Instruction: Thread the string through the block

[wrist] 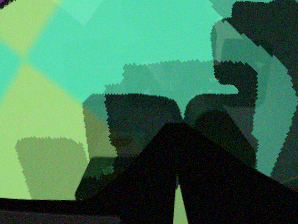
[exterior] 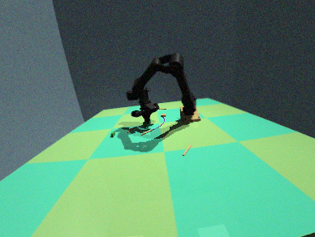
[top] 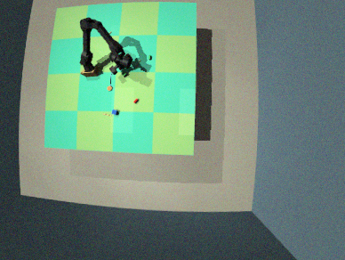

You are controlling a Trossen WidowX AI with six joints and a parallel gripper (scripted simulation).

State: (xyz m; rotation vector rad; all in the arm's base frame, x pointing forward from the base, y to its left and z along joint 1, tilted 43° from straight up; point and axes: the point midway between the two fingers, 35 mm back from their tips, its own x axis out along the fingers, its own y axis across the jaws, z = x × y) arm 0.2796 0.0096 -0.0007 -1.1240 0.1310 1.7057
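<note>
My gripper (exterior: 147, 122) (wrist: 174, 132) points down, low near the table, and is shut with nothing visible between its fingers. The round button (top: 109, 88) (exterior: 163, 115) is on the table. The purple string (exterior: 161, 123) curves from it to a thin stick (exterior: 146, 132), which lies beyond my fingertips from the button. A bit of string (wrist: 4, 2) shows in the wrist view's top left corner. In the top view the arm hides that stick. I cannot make out the holed wooden block in any view.
A loose stick (exterior: 187, 150) lies apart from the arm's base. A green object (top: 150, 57) (exterior: 113, 134) is beyond the gripper. A red object (top: 136, 101), a blue object (top: 115, 112) and a pale stick (top: 108, 115) lie past the button. The arm casts shadows around the gripper.
</note>
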